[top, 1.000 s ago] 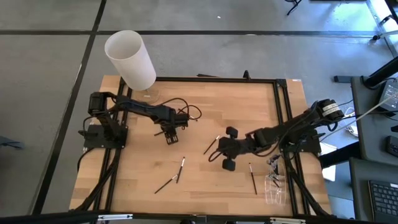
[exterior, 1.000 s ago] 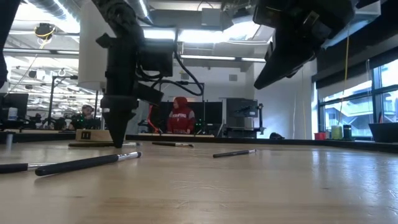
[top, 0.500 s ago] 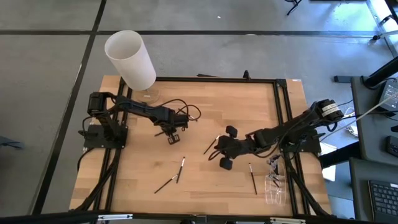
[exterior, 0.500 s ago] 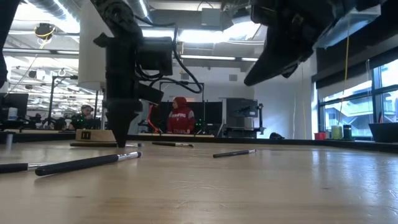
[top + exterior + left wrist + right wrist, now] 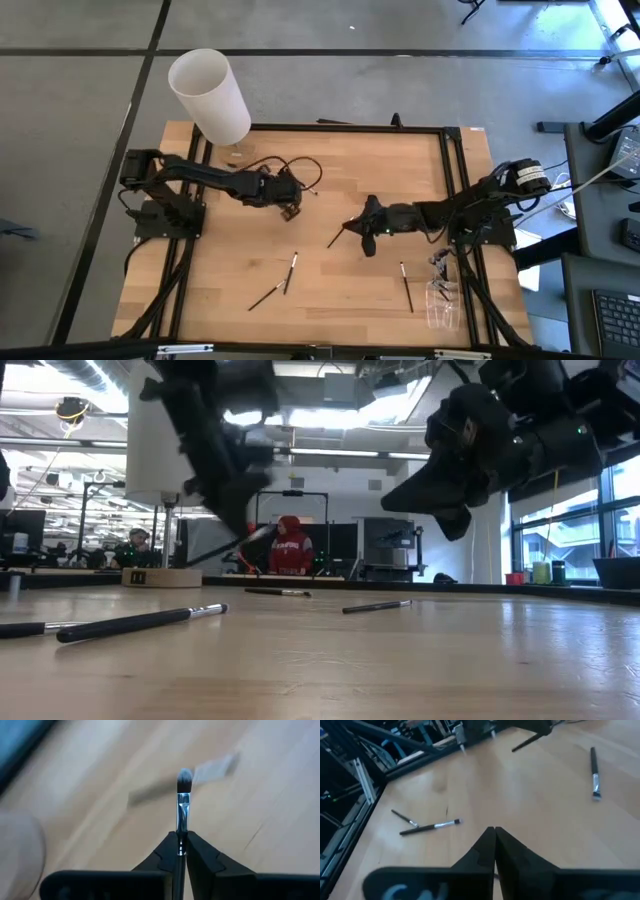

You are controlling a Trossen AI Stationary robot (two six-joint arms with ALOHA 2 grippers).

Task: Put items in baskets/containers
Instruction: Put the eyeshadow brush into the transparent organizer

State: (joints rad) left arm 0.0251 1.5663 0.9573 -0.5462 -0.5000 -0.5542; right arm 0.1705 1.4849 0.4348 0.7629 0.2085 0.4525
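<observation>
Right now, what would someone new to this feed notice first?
Probably the left hand, raised over the middle-left of the table and clamped on a makeup brush whose bristle tip pokes out ahead of it. Next, the tall white cylinder at the table's far left corner, and the right hand shut and empty near the centre, with loose brushes scattered on the wood.

Open-plan robotics lab. Wooden surface (image 5: 320, 200) sat in black frame on grey concrete floor (image 5: 80, 120); ceiling strip lights (image 5: 330, 453), monitors (image 5: 25, 525), seated person (image 5: 290, 547) at workstations behind.
</observation>
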